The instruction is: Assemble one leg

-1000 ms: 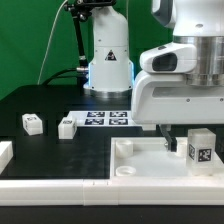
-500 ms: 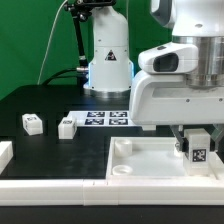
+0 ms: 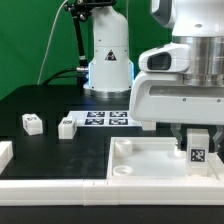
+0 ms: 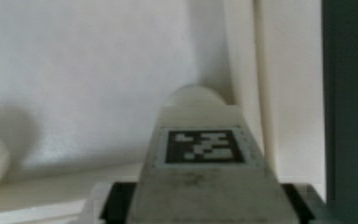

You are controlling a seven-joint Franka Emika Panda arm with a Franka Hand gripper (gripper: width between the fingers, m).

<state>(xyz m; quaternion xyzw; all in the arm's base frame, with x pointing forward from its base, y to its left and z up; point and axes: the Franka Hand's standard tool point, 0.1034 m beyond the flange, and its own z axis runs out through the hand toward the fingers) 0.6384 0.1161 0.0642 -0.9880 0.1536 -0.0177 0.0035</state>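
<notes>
My gripper (image 3: 197, 135) is shut on a leg (image 3: 198, 148), a small white post with a black-and-white tag facing the camera. I hold it upright over the right part of the large white recessed panel (image 3: 140, 160), near its right rim. In the wrist view the leg (image 4: 206, 150) runs out between my dark fingers (image 4: 108, 200) toward the panel's wall and corner. Whether the leg's lower end touches the panel is hidden. Two more legs (image 3: 32, 123) (image 3: 67, 127) lie on the black table at the exterior view's left.
The marker board (image 3: 105, 119) lies behind the panel near the robot base (image 3: 108, 60). A white part (image 3: 5, 152) sits at the exterior view's left edge. A long white rail (image 3: 60, 187) runs along the front.
The gripper and the leg in it have moved slightly toward the exterior view's left over the panel. The two loose legs have not moved.
</notes>
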